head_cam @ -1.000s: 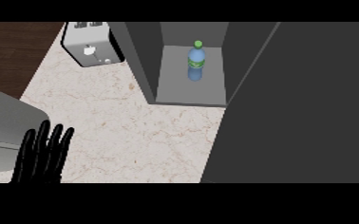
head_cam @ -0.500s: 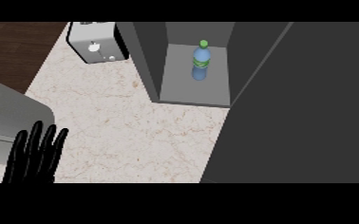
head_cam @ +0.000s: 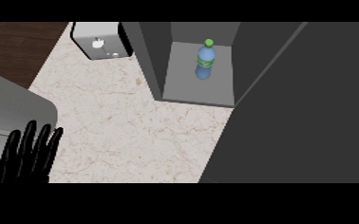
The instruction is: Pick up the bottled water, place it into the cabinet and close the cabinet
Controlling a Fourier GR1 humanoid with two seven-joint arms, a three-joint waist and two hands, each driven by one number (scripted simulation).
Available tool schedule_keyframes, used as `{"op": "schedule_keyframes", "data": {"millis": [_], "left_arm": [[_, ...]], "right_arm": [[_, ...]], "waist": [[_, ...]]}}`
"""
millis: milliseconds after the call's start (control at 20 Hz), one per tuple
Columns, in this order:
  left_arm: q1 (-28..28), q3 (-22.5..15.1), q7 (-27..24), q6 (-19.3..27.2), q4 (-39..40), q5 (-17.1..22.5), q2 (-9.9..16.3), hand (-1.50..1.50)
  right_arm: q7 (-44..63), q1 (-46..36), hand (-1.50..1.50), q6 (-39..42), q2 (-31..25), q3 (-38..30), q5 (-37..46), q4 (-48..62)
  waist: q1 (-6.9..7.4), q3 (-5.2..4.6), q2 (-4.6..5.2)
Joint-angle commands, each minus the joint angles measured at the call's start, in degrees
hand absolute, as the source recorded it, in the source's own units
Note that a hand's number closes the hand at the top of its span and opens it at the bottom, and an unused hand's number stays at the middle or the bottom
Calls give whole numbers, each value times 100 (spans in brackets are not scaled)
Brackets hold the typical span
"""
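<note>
Upright, bottled water (head_cam: 205, 59) inside open cabinet (head_cam: 200, 94) at upper centre, left hand (head_cam: 28, 152) lower left, fingers straight, holding nothing, toaster (head_cam: 101, 40) upper left.

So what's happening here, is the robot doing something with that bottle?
Nothing is holding the bottle right now. The bottled water stands upright inside the open cabinet, on its shelf. The big dark panel at the right looks like the cabinet door, not yet closed. The robot's left hand shows at the lower left over the counter, fingers straight, touching nothing. The right hand is out of sight. A toaster sits left of the cabinet.
</note>
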Motion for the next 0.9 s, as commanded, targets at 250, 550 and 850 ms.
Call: {"op": "schedule_keyframes", "data": {"millis": [250,550,850], "left_arm": [[-152,50,20,-322,-57,35,162,-150],[-43,164,14,-468,-22,134,261,-150],[83,315,-19,-393,7,181,267,-150]], "right_arm": [[461,-5,150,-281,825,578,-1398,1307],[593,-92,150,-600,974,161,-2311,1566],[84,262,150,-1280,975,-905,-2137,1305]], "waist": [[421,-8,230],[394,6,141],[71,27,108]]}}
